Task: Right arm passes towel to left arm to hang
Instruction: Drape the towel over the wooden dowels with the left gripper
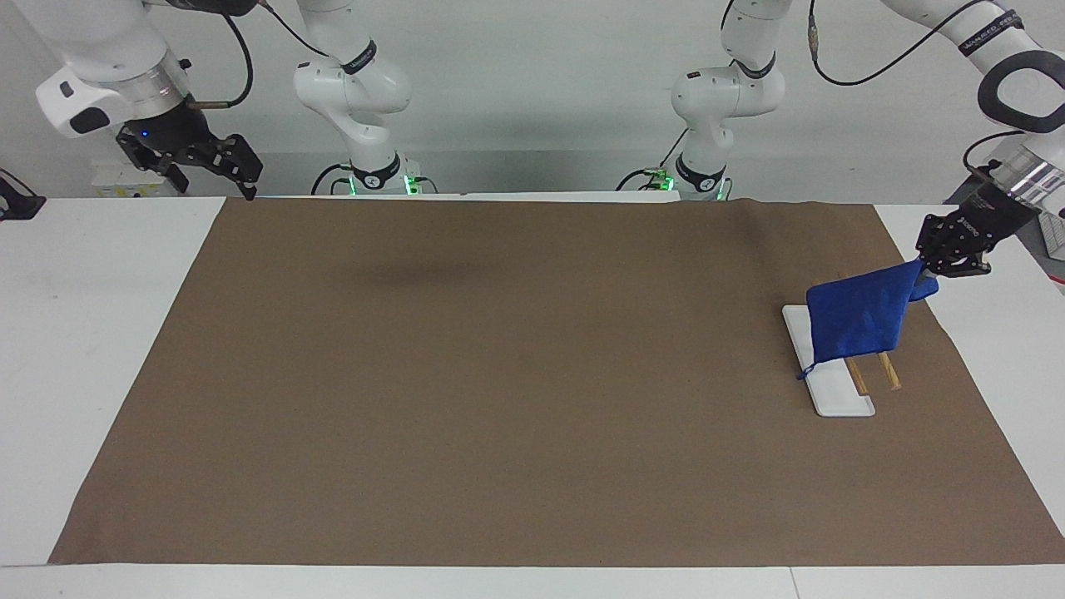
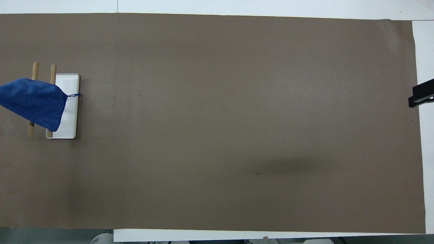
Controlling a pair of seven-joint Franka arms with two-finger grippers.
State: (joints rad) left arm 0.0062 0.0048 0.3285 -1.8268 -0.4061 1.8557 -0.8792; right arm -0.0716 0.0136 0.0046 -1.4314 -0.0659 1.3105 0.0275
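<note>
With the handover done, the left gripper (image 1: 954, 254) pinches the towel (image 1: 859, 313) by a corner over the rack (image 1: 865, 366) at the left arm's end of the worktop; draping and release remain. Right gripper (image 1: 208, 162), spread, waits at its corner.

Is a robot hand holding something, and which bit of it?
The left gripper pinches the blue towel by one upper corner. The right gripper holds nothing.

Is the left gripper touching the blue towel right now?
Touching. The facing view shows the left gripper shut on one corner of the towel, which hangs over the rack.
</note>
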